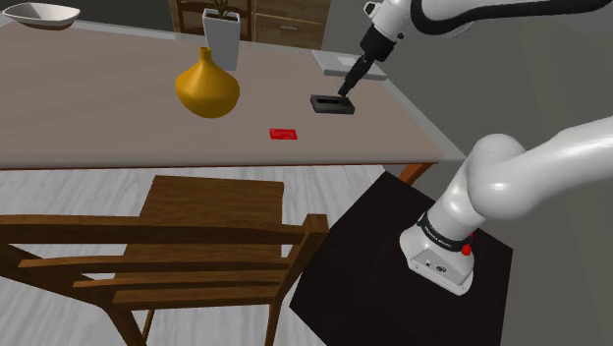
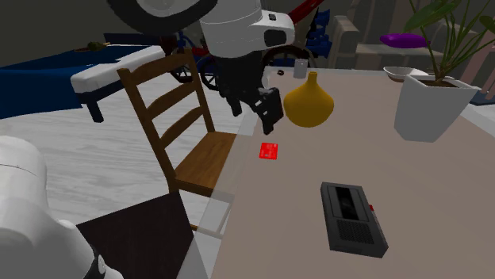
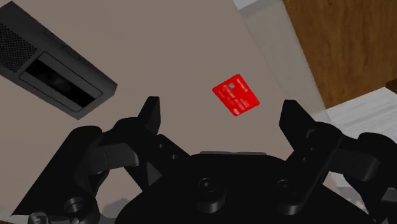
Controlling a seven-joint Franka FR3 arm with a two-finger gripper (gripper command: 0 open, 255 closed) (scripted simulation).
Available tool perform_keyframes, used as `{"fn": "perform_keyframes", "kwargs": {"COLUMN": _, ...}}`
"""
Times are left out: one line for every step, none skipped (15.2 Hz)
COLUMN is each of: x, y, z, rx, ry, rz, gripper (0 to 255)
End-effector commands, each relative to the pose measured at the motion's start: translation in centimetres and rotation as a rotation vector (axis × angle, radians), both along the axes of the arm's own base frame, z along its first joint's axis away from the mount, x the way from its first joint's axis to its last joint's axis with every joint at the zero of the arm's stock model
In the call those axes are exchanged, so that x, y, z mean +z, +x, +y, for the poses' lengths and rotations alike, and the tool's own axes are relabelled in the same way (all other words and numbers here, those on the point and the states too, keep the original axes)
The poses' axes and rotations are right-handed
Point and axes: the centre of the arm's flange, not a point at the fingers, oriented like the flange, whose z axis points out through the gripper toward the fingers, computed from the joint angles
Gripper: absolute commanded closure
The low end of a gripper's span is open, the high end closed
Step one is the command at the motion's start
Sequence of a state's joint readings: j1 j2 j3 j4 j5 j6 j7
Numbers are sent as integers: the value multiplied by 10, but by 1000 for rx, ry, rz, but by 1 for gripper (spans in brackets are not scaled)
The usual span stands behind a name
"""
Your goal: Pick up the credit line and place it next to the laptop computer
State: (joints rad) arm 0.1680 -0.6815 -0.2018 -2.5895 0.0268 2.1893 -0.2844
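Note:
A small red card [image 1: 283,134] lies flat on the brown table [image 1: 118,118], near the edge that faces the chair. The card [image 2: 270,150] sits between the yellow vase and the black device. My black gripper [image 1: 346,92] hangs above the table, over the black device's end and to the right of the card in the shoulder view. In the wrist view the gripper [image 3: 222,118] is open with nothing between its fingers [image 3: 151,114]; the card [image 3: 236,95] lies on the table well below them. A flat grey slab [image 1: 334,62], perhaps the laptop, lies just behind the gripper.
A black cassette-like device [image 1: 332,104] lies beside the card. A yellow vase [image 1: 207,88] and a white planter [image 1: 221,34] stand further back, with a white bowl [image 1: 39,14] at the far corner. A wooden chair [image 1: 167,246] is pushed up to the table's edge.

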Motion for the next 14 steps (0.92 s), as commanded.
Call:
{"fn": "perform_keyframes", "kwargs": {"x": -21, "y": 14, "z": 2, "rx": 76, "ry": 11, "rz": -38, "gripper": 0}}
{"fn": "perform_keyframes", "kwargs": {"x": -31, "y": 21, "z": 4, "rx": 113, "ry": 17, "rz": -54, "gripper": 0}}
{"fn": "perform_keyframes", "kwargs": {"x": -41, "y": 28, "z": 7, "rx": 149, "ry": 24, "rz": -71, "gripper": 0}}
{"fn": "perform_keyframes", "kwargs": {"x": -51, "y": 35, "z": 10, "rx": 186, "ry": 30, "rz": -87, "gripper": 0}}
{"fn": "perform_keyframes", "kwargs": {"x": -60, "y": 42, "z": 13, "rx": 222, "ry": 36, "rz": -103, "gripper": 0}}
{"fn": "perform_keyframes", "kwargs": {"x": -70, "y": 49, "z": 17, "rx": 259, "ry": 42, "rz": -120, "gripper": 0}}
{"fn": "perform_keyframes", "kwargs": {"x": -79, "y": 56, "z": 21, "rx": 296, "ry": 49, "rz": -136, "gripper": 0}}
{"fn": "perform_keyframes", "kwargs": {"x": -89, "y": 63, "z": 25, "rx": 332, "ry": 55, "rz": -152, "gripper": 0}}
{"fn": "perform_keyframes", "kwargs": {"x": -98, "y": 70, "z": 29, "rx": 369, "ry": 62, "rz": -169, "gripper": 0}}
{"fn": "perform_keyframes", "kwargs": {"x": -107, "y": 77, "z": 34, "rx": 405, "ry": 68, "rz": -185, "gripper": 0}}
{"fn": "perform_keyframes", "kwargs": {"x": -116, "y": 84, "z": 39, "rx": 442, "ry": 74, "rz": -201, "gripper": 0}}
{"fn": "perform_keyframes", "kwargs": {"x": -125, "y": 91, "z": 45, "rx": 479, "ry": 80, "rz": -218, "gripper": 0}}
{"fn": "perform_keyframes", "kwargs": {"x": -133, "y": 98, "z": 51, "rx": 515, "ry": 87, "rz": -234, "gripper": 0}}
{"fn": "perform_keyframes", "kwargs": {"x": -142, "y": 104, "z": 57, "rx": 552, "ry": 93, "rz": -250, "gripper": 0}}
